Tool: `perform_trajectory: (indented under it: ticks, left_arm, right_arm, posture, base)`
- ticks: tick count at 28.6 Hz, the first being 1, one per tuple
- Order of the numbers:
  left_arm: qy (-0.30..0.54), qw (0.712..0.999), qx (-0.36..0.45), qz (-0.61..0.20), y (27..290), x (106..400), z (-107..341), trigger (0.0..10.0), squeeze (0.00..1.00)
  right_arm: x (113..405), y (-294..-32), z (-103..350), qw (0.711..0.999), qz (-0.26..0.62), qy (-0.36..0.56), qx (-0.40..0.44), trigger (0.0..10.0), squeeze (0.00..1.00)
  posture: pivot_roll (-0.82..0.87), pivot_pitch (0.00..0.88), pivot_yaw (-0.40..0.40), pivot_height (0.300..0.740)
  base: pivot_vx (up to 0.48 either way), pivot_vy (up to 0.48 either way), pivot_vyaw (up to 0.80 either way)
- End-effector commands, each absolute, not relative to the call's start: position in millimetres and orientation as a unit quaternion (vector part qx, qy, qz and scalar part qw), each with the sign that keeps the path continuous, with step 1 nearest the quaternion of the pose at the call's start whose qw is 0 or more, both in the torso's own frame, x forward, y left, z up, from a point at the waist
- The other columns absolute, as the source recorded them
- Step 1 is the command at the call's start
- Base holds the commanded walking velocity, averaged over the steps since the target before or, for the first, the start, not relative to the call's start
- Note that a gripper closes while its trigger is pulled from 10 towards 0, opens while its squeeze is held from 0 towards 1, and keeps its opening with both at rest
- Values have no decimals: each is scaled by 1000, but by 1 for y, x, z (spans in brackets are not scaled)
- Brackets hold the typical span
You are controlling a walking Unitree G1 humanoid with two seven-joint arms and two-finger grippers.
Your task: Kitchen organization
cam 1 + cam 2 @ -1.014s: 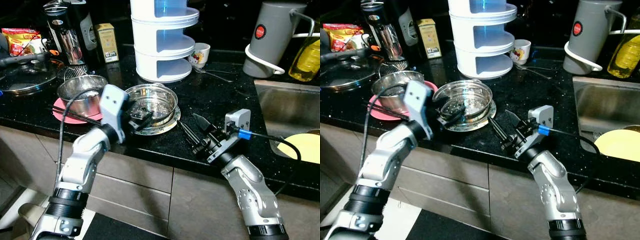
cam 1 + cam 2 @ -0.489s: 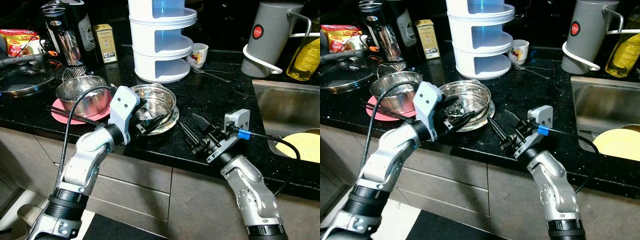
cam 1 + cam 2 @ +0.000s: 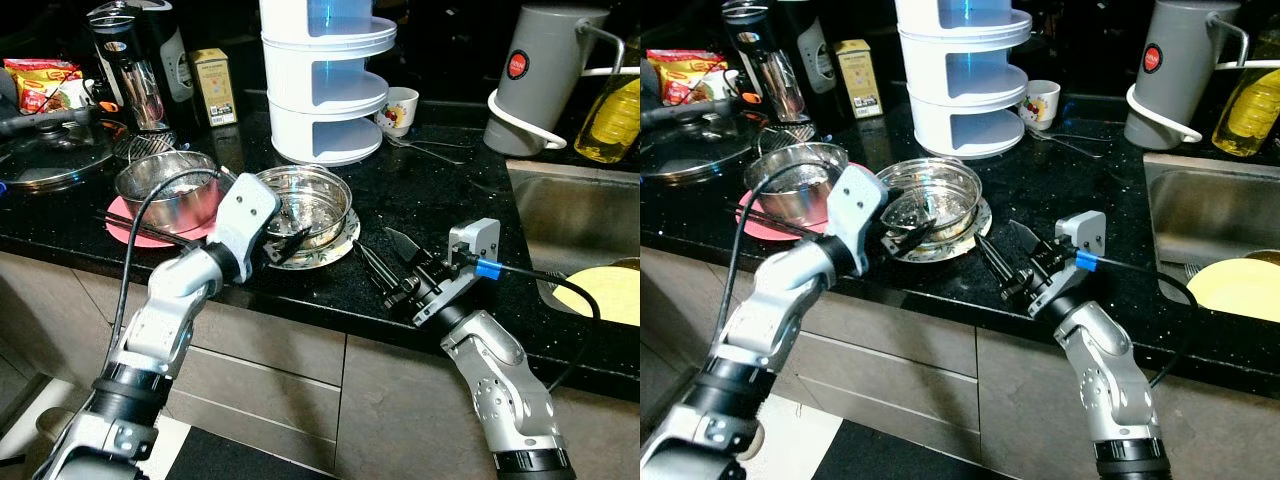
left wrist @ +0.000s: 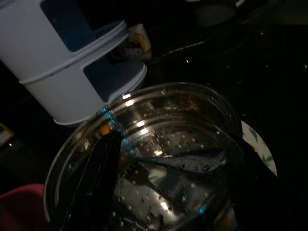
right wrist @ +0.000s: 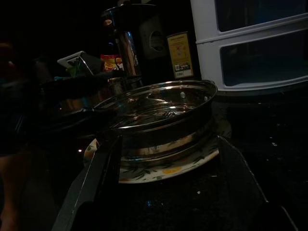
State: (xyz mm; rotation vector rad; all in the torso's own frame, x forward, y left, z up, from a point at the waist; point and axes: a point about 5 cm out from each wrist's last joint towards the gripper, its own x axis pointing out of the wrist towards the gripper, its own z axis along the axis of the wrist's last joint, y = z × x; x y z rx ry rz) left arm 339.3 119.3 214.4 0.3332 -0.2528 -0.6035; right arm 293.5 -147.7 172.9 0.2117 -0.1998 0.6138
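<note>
Black speckled stone makes up the counter [image 3: 450,190] we face, with a steel sink [image 3: 575,215] cut into its right end and a yellow plate [image 3: 605,295] lying in it, probably waiting to be washed. Toward the back edge stand a white three-tier rack [image 3: 325,80] and a grey jug [image 3: 550,75] with a red round badge we cannot read. Near the front edge a perforated steel pan [image 3: 305,200] sits on a patterned plate [image 3: 345,245], perhaps to catch drips. Just left of it a steel bowl [image 3: 165,190] rests on a pink plate [image 3: 130,225]. Our left gripper [image 3: 285,243] reaches over the pan's near rim, fingers spread apart and holding nothing. Our right gripper [image 3: 385,265] hovers at the front edge, fingers likewise parted, aimed at the pan.
</note>
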Motion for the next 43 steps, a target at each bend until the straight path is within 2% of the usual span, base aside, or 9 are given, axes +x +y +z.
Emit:
perform_trajectory:
  ticks: [1, 5, 7, 28, 29, 31, 33, 34, 43]
  left_arm:
    - [-127, 937, 164, -280, 122, 342, 215, 10000, 0]
    - [-127, 943, 154, -264, 125, 344, 213, 10000, 0]
    - [-119, 947, 147, -260, 127, 344, 207, 0, 0]
    - [-104, 952, 143, -251, 128, 346, 199, 510, 0]
    - [-102, 952, 138, -254, 127, 346, 198, 7020, 0]
    - [-101, 952, 135, -256, 126, 345, 197, 7020, 0]
    - [-111, 953, 117, -257, 124, 344, 200, 10000, 0]
    - [-121, 954, 110, -253, 123, 343, 203, 10000, 1000]
    - [-197, 952, 92, -215, 113, 323, 221, 10000, 1000]
  right_arm:
    - [292, -147, 175, 943, 301, -101, 97, 10000, 0]
    - [292, -148, 175, 944, 300, -101, 97, 10000, 0]
    - [293, -147, 175, 943, 301, -101, 97, 10000, 0]
    - [284, -136, 176, 925, 353, -99, 101, 10000, 0]
    - [284, -136, 176, 925, 353, -99, 100, 10000, 0]
    - [284, -136, 176, 925, 354, -99, 100, 10000, 0]
    - [284, -136, 176, 924, 355, -99, 100, 10000, 0]
    - [284, -136, 176, 924, 355, -99, 100, 10000, 0]
    - [283, -136, 174, 923, 359, -95, 99, 10000, 0]
  posture:
    - [-73, 0, 33, 740]
    - [-71, 0, 31, 740]
    - [-69, 0, 30, 740]
    - [-66, 0, 28, 740]
    - [-67, 0, 27, 740]
    - [-67, 0, 27, 740]
    - [-67, 0, 30, 740]
    - [-66, 0, 28, 740]
    - [-61, 0, 24, 740]
  base:
    - [0, 0, 0]
    - [0, 0, 0]
    - [0, 0, 0]
    - [0, 0, 0]
    - [0, 0, 0]
    - [0, 0, 0]
    - [0, 0, 0]
    - [0, 0, 0]
    - [0, 0, 0]
